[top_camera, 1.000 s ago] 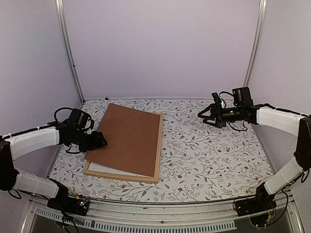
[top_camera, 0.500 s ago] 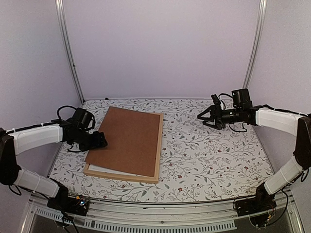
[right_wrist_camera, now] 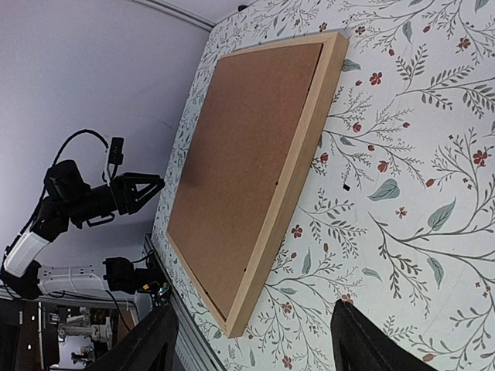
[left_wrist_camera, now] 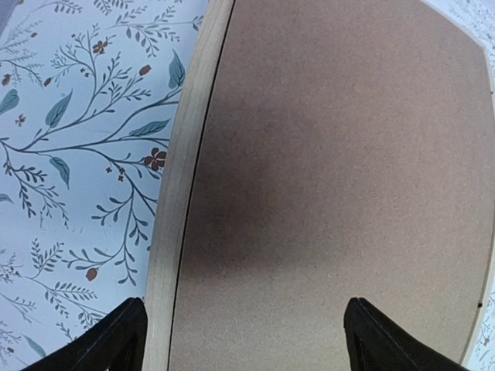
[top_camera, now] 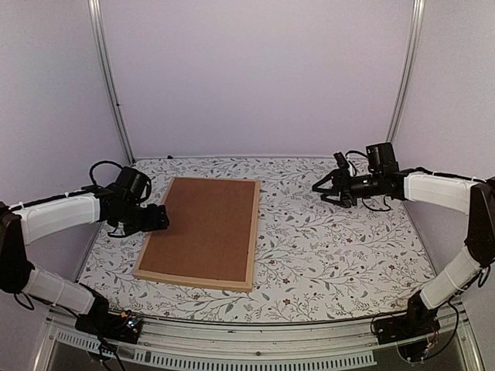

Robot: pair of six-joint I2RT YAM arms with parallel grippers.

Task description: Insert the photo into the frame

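- Left gripper (top_camera: 155,219): jaws wide apart, nothing between them. In the wrist view (left_wrist_camera: 247,348) only the two fingertips show at the bottom edge, both free of contact as far as can be told.
- Directly ahead of those tips is the frame's (left_wrist_camera: 182,193) left long rail, passing just inside the left tip. The brown backing board (left_wrist_camera: 332,178) fills the rest of the gap.
- The frame (top_camera: 252,232) lies flat on the table (top_camera: 332,255), left of centre. Its long axis runs from the near edge toward the far wall, leaning slightly right.
- The backing board (top_camera: 205,228) sits squarely inside the rails, flush by the look of it.
- The photo is not visible in any view. Judged to be under the board, unconfirmed.
- Key relation: the frame lies just to the left gripper's right, so the left arm is much the nearer.
- Right gripper (top_camera: 325,188): open and empty, held above the table, well apart from the frame's right rail. Its wrist view (right_wrist_camera: 255,344) looks across at the frame (right_wrist_camera: 302,170).
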